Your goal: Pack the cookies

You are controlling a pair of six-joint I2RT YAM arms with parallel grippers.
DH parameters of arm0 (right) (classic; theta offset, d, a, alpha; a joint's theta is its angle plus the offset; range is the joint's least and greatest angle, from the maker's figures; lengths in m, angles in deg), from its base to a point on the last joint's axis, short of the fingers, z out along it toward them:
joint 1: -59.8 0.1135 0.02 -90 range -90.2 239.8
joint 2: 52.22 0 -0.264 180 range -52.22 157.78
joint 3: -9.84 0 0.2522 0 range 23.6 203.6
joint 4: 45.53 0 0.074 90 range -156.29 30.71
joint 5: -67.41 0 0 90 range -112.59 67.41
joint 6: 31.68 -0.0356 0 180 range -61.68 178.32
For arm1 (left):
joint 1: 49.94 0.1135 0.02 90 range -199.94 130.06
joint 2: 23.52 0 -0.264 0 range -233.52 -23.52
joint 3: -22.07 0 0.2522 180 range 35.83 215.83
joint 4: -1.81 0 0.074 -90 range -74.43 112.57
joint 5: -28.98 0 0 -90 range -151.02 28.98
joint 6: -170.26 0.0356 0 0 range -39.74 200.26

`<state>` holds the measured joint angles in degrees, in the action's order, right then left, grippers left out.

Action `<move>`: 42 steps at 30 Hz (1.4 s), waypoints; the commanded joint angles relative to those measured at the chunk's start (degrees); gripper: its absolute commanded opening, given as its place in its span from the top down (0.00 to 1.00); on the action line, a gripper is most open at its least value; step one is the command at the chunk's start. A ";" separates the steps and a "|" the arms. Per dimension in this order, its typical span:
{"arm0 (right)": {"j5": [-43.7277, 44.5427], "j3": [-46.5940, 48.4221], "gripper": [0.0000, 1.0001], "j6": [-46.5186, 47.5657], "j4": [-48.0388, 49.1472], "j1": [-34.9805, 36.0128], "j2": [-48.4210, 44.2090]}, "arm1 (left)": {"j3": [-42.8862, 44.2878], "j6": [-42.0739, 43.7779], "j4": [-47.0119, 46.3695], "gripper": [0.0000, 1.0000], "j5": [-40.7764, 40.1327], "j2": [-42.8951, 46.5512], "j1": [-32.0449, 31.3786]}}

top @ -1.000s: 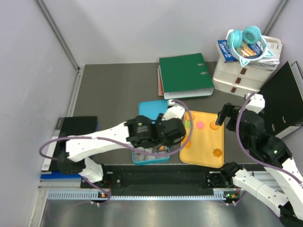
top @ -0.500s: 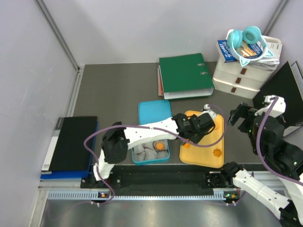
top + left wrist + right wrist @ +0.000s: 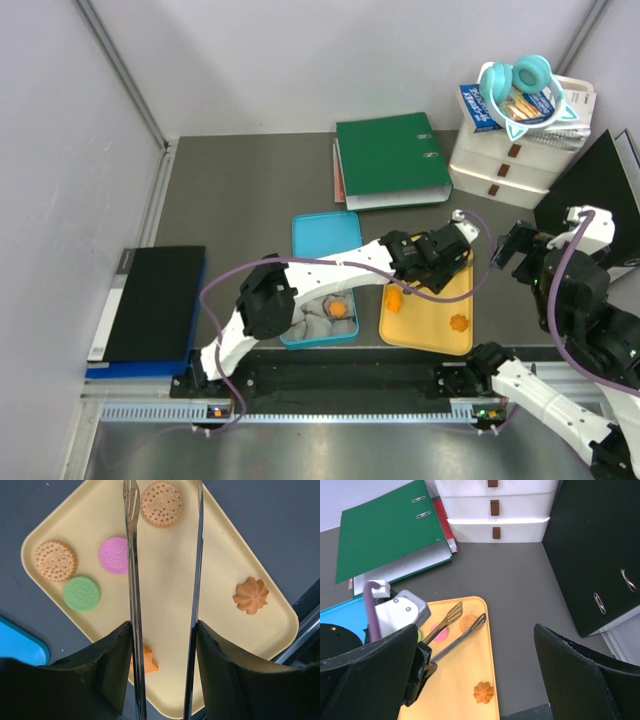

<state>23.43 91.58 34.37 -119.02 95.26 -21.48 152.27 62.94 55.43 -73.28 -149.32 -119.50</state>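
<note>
Cookies (image 3: pixel 459 322) spread over a flat yellow-orange tray (image 3: pixel 425 325) on a dark grey table (image 3: pixel 250 190), close to its near edge.

From the left wrist:
- At 12 o'clock on the tray, a round tan perforated cookie (image 3: pixel 161 503).
- At 9 o'clock, a second round tan cookie (image 3: pixel 55 560).
- Just at 3 o'clock of that one, a round pink cookie (image 3: pixel 114 555).
- At 7 o'clock of the pink one, a round green cookie (image 3: pixel 81 593).
- At 3 o'clock on the tray, an orange flower-shaped cookie (image 3: pixel 251 595).
- At 6 o'clock, another orange flower cookie (image 3: pixel 148 661), half hidden behind a tong arm.

Left gripper (image 3: pixel 163 627) clenched on long thin metal tongs (image 3: pixel 131 580), its black fingers pressing on the two arms from outside. Tong arms apart, bare tray between them, the 12 o'clock tan cookie lying between their tips. Cannot tell whether the tips touch it.

Just beside the tray at 9 o'clock in the top view, an open rectangular teal plastic box (image 3: pixel 325 240). Holds grey-white crinkled paper liners (image 3: pixel 312 320) in its near end, with one orange cookie in a liner (image 3: pixel 339 310).

Right gripper (image 3: pixel 475 626) spread wide, grasping nothing, raised at 3 o'clock of the tray's far end.

At 12 o'clock of the tray, a green ring binder (image 3: pixel 390 160) lying flat. At 1 o'clock, a white plastic drawer unit (image 3: pixel 505 165).
</note>
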 commanded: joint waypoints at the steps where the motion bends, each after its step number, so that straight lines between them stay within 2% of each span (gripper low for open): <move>1: 1.09 1.27 0.01 0.83 0.31 0.48 -0.68 | 2.04 0.97 -2.33 0.44 1.79 -0.59 0.13; 17: 1.44 -0.13 0.01 -0.05 -0.13 0.48 -1.56 | -3.76 0.54 -2.59 0.44 -0.76 0.55 0.65; 24: 1.00 -0.57 0.01 -0.05 0.31 0.48 -1.30 | -5.00 -0.34 -3.03 0.45 0.64 0.99 0.92; 28: 1.09 -0.40 0.01 -0.05 0.31 0.48 -1.39 | -5.35 -0.52 -2.24 0.52 2.40 0.82 0.92; 29: 1.18 -0.31 0.01 0.04 0.22 0.48 -1.39 | -5.35 -0.69 -1.89 0.56 2.49 1.17 0.92; 33: 1.18 0.13 0.01 0.13 0.48 0.48 -1.21 | -5.79 -0.70 -0.40 0.64 0.39 2.83 1.00; 42: 1.09 1.62 0.01 1.53 2.33 0.48 -0.42 | -9.39 -0.43 2.59 0.66 -7.17 13.64 2.58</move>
<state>23.91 91.47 34.70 -118.91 95.26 -22.55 143.75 62.59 57.33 -75.24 -145.89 -118.39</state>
